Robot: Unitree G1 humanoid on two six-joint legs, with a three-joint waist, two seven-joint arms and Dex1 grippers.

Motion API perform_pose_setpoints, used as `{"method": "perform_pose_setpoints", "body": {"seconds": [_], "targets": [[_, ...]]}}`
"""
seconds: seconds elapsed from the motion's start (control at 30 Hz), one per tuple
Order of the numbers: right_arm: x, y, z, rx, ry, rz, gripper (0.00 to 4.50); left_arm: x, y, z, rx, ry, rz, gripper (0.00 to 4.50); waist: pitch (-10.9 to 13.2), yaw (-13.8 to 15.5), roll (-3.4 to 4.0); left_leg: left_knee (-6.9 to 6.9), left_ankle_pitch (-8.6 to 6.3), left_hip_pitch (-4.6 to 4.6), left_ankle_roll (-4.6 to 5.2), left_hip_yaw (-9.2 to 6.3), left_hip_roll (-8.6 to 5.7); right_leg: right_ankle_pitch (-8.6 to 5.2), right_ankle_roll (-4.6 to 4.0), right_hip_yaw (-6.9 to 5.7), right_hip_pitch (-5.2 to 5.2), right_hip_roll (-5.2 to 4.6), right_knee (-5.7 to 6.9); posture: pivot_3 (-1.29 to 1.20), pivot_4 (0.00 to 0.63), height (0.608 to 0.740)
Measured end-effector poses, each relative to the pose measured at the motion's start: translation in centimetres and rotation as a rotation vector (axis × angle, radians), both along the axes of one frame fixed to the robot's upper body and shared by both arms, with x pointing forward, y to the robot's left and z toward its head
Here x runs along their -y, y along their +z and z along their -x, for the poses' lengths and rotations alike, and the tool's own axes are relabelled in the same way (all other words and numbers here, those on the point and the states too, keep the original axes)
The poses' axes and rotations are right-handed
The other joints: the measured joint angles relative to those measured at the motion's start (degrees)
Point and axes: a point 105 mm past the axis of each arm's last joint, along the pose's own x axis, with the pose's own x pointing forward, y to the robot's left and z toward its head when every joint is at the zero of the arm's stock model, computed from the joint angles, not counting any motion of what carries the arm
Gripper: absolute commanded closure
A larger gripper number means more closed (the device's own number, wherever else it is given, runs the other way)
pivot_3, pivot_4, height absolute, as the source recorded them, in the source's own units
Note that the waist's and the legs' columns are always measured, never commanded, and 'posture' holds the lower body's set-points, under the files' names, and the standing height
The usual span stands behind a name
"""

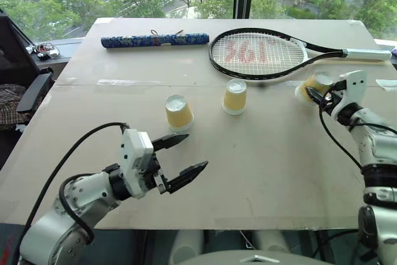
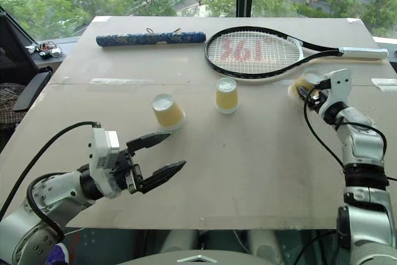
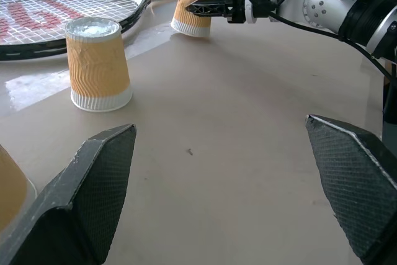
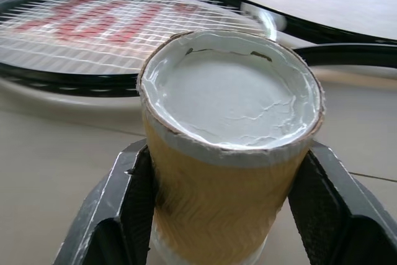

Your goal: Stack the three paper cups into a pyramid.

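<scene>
Right claw [image 1: 315, 93] clamped on one cup [image 4: 228, 153], upside down, tilted on the desk [image 1: 260, 172] just beside the racket [image 1: 257, 54] throat, at the right side. Fingers [image 4: 124, 209] pressed against both sides of its wavy wall. Two more cups upside down mid-desk: one [image 1: 235, 96] just in front of the racket head, another [image 1: 178, 113] to its left and nearer, apart from each other. Left claw [image 1: 186, 156] hovering low over the near desk, jaws wide apart, holding nothing. Blue tube [image 1: 155, 40] lying along the far edge, left of the racket.
</scene>
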Motion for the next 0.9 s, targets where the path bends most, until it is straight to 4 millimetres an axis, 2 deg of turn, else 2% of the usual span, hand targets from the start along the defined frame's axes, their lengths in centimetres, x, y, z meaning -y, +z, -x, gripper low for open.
{"method": "perform_pose_setpoints", "body": {"seconds": [0.1, 0.13, 0.2, 0.4, 0.57, 0.7, 0.73, 0.8, 0.9], "targets": [[-3.0, 0.0, 3.3, -0.014, 0.193, 0.028, 2.23, -0.4, -0.2, 0.1, 0.004, 0.003, -0.007, 0.00, 0.00, -0.16, 0.04, -0.01, -0.01, 0.10, 0.02, -0.02, 0.00, 0.01, -0.01, -0.01, 0.06, -0.01, 0.08, 0.00, 0.150, 0.740], [-4.3, -0.4, 4.8, -0.029, 0.258, 0.045, 2.23, -0.7, -0.4, 0.2, 0.002, 0.013, -0.013, 0.00, 0.00, -0.18, 0.03, -0.01, -0.01, 0.22, 0.02, -0.03, 0.00, 0.01, -0.01, 0.00, 0.15, 0.02, 0.06, 0.00, 0.150, 0.740], [-6.2, -1.2, 6.3, -0.052, 0.329, 0.065, 2.23, -1.3, -1.0, 0.0, -0.014, 0.027, -0.019, 0.00, 0.00, -0.32, 0.03, 0.02, -0.01, 0.28, 0.02, -0.01, -0.02, 0.01, -0.01, 0.03, 0.21, 0.04, 0.08, 0.00, 0.150, 0.740], [-9.1, -1.7, 7.4, -0.028, 0.375, 0.104, 2.23, -1.7, -1.3, 0.0, -0.009, 0.021, -0.030, 0.00, 0.00, -0.16, 0.02, 0.07, -0.01, 0.27, 0.01, -0.02, -0.06, 0.01, -0.01, 0.02, 0.22, 0.05, 0.05, 0.00, 0.150, 0.740], [-9.2, -2.3, 7.2, -0.025, 0.358, 0.170, 2.23, -1.7, -1.4, 0.0, -0.001, 0.015, -0.038, 0.00, 0.01, -0.07, 0.01, 0.05, 0.00, 0.21, 0.00, -0.04, -0.05, 0.00, -0.01, -0.01, 0.19, 0.04, 0.00, 0.00, 0.150, 0.740], [-9.3, -3.9, 7.0, -0.069, 0.365, 0.204, 0.27, -1.8, -1.5, 0.0, 0.006, 0.014, -0.050, 0.00, 0.00, -0.12, 0.00, 0.06, 0.00, 0.25, 0.01, -0.03, -0.06, 0.00, -0.01, 0.00, 0.21, 0.05, 0.02, 0.00, 0.150, 0.740], [-9.3, -4.4, 7.0, -0.080, 0.369, 0.207, 0.09, -1.8, -1.6, -0.1, 0.010, 0.025, -0.060, 0.00, 0.01, -0.11, 0.01, 0.06, 0.00, 0.26, 0.01, -0.03, -0.06, 0.00, -0.01, 0.00, 0.21, 0.05, 0.03, 0.00, 0.150, 0.740], [-9.3, -4.7, 6.9, -0.075, 0.373, 0.218, 0.09, -1.9, -1.7, -0.5, 0.011, 0.050, -0.060, 0.00, 0.01, -0.09, 0.01, 0.06, 0.00, 0.25, 0.01, -0.03, -0.06, 0.00, -0.01, -0.01, 0.21, 0.05, 0.03, 0.00, 0.150, 0.740], [-9.2, -3.9, 7.1, -0.017, 0.384, 0.232, 0.09, -1.7, -1.9, -1.4, 0.009, 0.086, -0.057, 0.00, 0.01, 0.00, 0.00, 0.06, 0.00, 0.23, 0.01, -0.04, -0.06, 0.00, -0.01, -0.02, 0.21, 0.05, 0.02, 0.00, 0.150, 0.740]]}}
